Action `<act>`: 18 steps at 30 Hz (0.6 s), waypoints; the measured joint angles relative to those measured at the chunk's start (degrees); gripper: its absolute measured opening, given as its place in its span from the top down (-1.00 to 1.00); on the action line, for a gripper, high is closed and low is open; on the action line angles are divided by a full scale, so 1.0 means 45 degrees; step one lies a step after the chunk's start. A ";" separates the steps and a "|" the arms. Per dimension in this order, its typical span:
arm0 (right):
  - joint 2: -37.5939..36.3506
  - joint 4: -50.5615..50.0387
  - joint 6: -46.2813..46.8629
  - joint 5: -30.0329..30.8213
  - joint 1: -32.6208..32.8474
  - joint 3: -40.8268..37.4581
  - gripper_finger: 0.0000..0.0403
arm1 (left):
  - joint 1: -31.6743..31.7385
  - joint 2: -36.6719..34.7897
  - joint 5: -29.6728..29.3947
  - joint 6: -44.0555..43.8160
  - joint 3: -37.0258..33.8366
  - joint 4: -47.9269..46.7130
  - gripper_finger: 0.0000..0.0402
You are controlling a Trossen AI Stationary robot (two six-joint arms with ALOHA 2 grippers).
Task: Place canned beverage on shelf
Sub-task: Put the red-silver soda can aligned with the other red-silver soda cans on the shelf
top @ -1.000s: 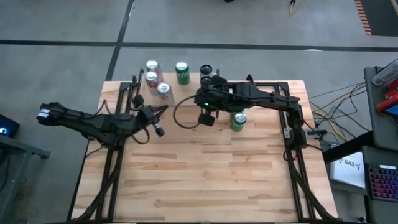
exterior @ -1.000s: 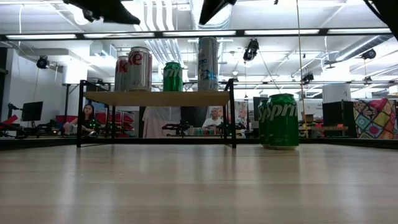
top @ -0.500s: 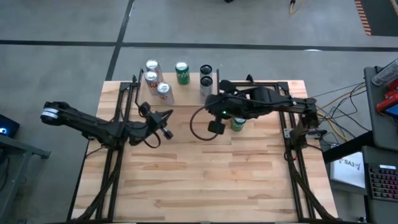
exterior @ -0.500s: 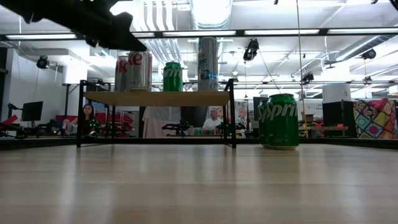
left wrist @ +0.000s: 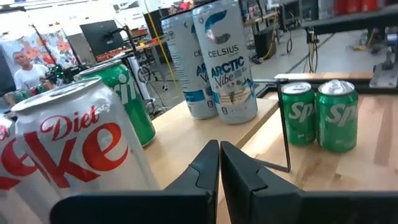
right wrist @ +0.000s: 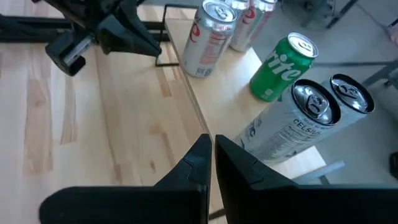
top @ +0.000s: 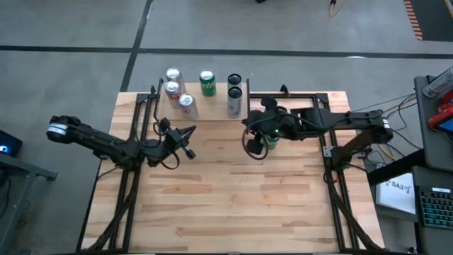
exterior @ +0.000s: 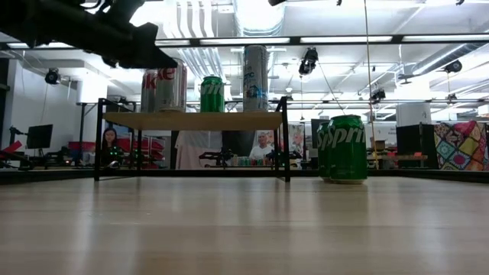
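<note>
**Kid:** On the table (exterior: 244, 229), right beside the shelf (exterior: 191, 121), I see a green Sprite can (exterior: 348, 148). Is it standing up?

**Helper:** Yes, it stands straight on the wood, just past the shelf's end post. From above, the green Sprite can is mostly hidden under the right arm. The left wrist view shows two green cans side by side there, so a second green can (left wrist: 297, 114) sits just beside the first.

**Kid:** What is on the shelf?

**Helper:** Three Diet Coke cans (top: 172, 88) stand close together at one end. A green can on the shelf (top: 207, 82) stands in the middle. Two tall Celsius cans (top: 234, 98) stand at the other end, close to each other.

**Kid:** Where is the right gripper (right wrist: 210, 149)?

**Helper:** It hangs in the air next to the shelf, near the tall cans. Its two fingers are pressed together and hold nothing.

**Kid:** And the left gripper (top: 188, 148)?

**Helper:** It hangs over the table in front of the Coke cans. Its fingers are squeezed together too, with nothing between them.

**Kid:** Is anyone in the room?

**Helper:** A person (exterior: 108, 143) sits far behind the table, seen under the shelf.
</note>
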 joint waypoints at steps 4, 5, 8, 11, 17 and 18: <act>-0.0490 0.1464 -0.0313 -0.0006 0.0000 -0.1373 0.94 | 0.0300 0.0437 -0.0460 0.0179 -0.0311 0.1725 1.00; -0.0529 0.1722 -0.0429 -0.0002 0.0000 -0.1613 0.94 | 0.0418 0.0606 -0.0490 0.0191 -0.0405 0.2201 1.00; -0.0666 0.2308 -0.0662 -0.0001 0.0000 -0.2124 0.94 | 0.0741 0.1278 -0.0277 0.0130 -0.0538 0.3287 1.00; -0.0678 0.2343 -0.0760 -0.0005 0.0000 -0.2220 0.94 | 0.0902 0.2120 -0.0219 0.0107 -0.0538 0.4237 1.00; -0.0664 0.2337 -0.0933 -0.0006 0.0000 -0.2342 0.94 | 0.1169 0.3948 -0.0592 0.0585 -0.0535 0.7026 1.00; -0.0664 0.2340 -0.0939 -0.0006 0.0000 -0.2366 0.94 | 0.1199 0.4218 -0.0862 0.0765 -0.0499 0.7456 1.00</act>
